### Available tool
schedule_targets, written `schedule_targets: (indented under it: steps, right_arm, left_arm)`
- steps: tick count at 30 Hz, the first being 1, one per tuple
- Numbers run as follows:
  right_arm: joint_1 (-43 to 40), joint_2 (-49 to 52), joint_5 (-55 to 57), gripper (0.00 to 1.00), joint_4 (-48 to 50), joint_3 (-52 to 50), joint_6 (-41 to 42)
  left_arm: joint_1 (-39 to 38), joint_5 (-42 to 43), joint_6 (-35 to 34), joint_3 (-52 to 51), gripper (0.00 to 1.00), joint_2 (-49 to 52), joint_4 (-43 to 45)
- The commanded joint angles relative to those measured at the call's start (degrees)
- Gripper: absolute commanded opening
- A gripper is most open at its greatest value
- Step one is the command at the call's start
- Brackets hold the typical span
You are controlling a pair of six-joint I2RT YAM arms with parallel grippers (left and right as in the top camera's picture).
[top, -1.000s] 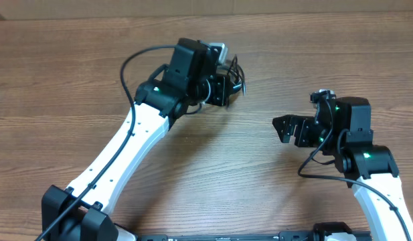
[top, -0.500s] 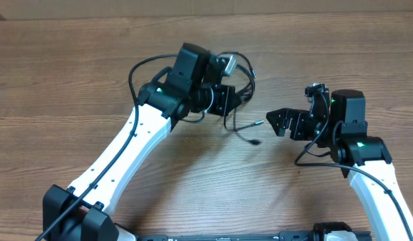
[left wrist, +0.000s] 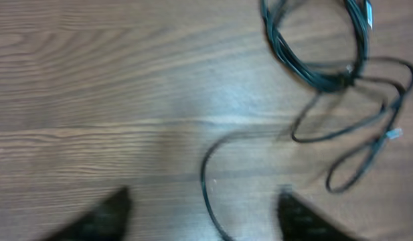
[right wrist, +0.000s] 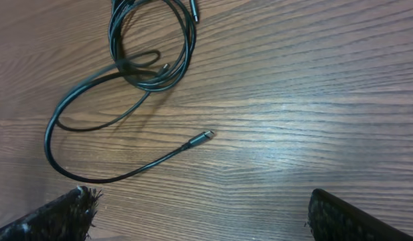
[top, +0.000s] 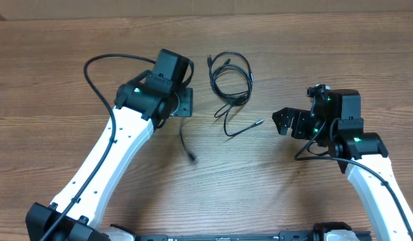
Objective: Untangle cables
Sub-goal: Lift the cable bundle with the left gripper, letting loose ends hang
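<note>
The cables lie loose on the wooden table. A coiled black bundle rests at centre back, and its tail loops out to a plug end. A separate thin cord trails toward the front from under my left gripper. In the left wrist view that cord runs on the table between the open fingers of the left gripper, with the coil at upper right. My right gripper stands open to the right of the plug end. In its own view the right gripper holds nothing, and the coil and plug lie ahead of it.
Thick black wires arch over the left arm, and another hangs by the right arm. The table's far edge runs along the top of the overhead view.
My left gripper has swung left and opened. The cable bundle it held aloft now lies spread on the table, one cord apart from the coil. The right arm barely moved.
</note>
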Motion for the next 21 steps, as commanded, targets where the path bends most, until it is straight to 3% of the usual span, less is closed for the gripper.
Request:
schedule_targets:
  steps: [1, 4, 10, 17, 21]
  right_arm:
    - [0.26, -0.15, 1.20, 1.00, -0.20, 1.66, 0.22]
    - [0.26, -0.15, 1.20, 1.00, -0.42, 1.66, 0.22]
    - [0.26, -0.15, 1.18, 1.00, -0.61, 1.66, 0.22]
    - [0.26, -0.15, 1.20, 1.00, -0.68, 1.66, 0.22]
    - [0.26, -0.15, 1.18, 1.00, -0.87, 1.66, 0.22]
  left_arm:
    - [-0.15, -2.12, -2.36, 0.55, 0.86, -0.76, 2.56]
    - [-0.59, 4.55, -1.53, 0.39, 0.89, -0.20, 8.48]
    - [-2.82, 18.12, 6.34, 0.35, 0.88, 5.25, 18.99]
    - [-7.76, 22.16, 14.29, 0.35, 0.91, 14.40, 25.33]
    - [-10.01, 21.59, 15.32, 0.35, 0.89, 20.00, 27.21]
